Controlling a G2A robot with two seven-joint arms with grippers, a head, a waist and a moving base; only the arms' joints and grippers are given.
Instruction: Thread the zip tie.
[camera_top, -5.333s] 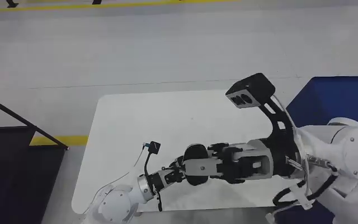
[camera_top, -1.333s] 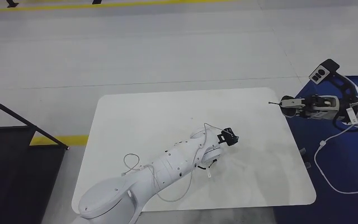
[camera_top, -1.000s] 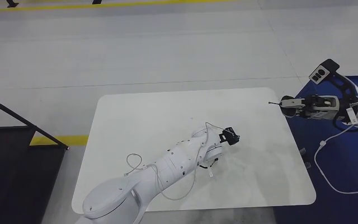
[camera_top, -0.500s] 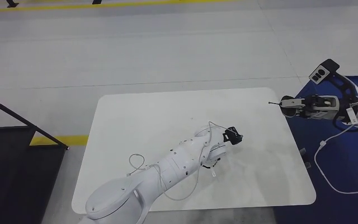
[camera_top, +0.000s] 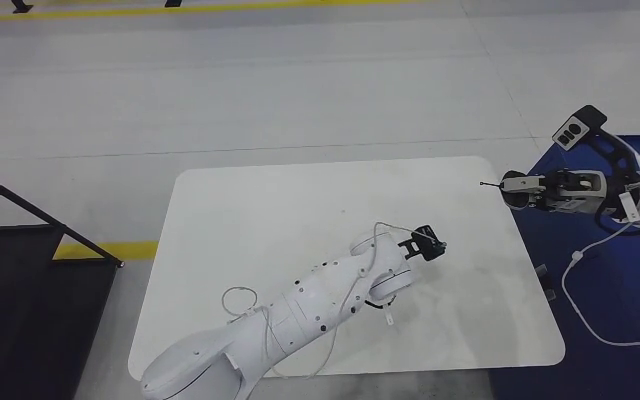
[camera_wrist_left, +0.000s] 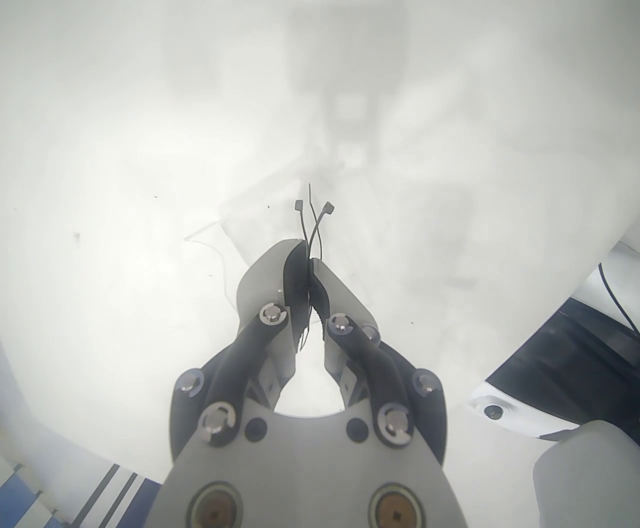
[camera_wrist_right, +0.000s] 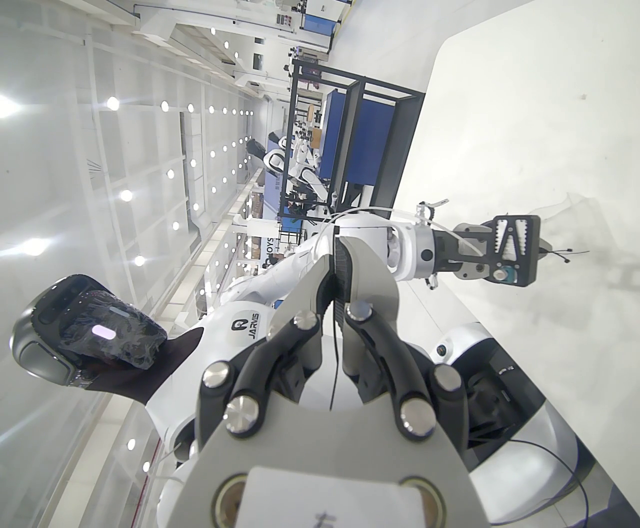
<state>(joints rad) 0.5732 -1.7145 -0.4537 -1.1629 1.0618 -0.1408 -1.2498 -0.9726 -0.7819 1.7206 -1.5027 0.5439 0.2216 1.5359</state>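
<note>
Zip tie (camera_wrist_left: 310, 220) clamped in the left hand (camera_wrist_left: 307, 252), jaws pressed together on it, with two thin black strands and their small square heads poking out just beyond the hand, over the white bench (camera_top: 250, 230). A further black strand (camera_wrist_right: 334, 370) pinched in the right hand (camera_wrist_right: 340, 250), likewise closed tight, well apart from the left hand and out past the bench edge. Step in hand, by the look of it: bringing tail to head. Carry the right hand in toward the left hand, line the tip up square with one head's slot, then feed slowly and straight. Hold both grips firm against likely bowing or skidding of the thin plastic. Pairing of heads and strands hard to tell; check before pushing.
</note>
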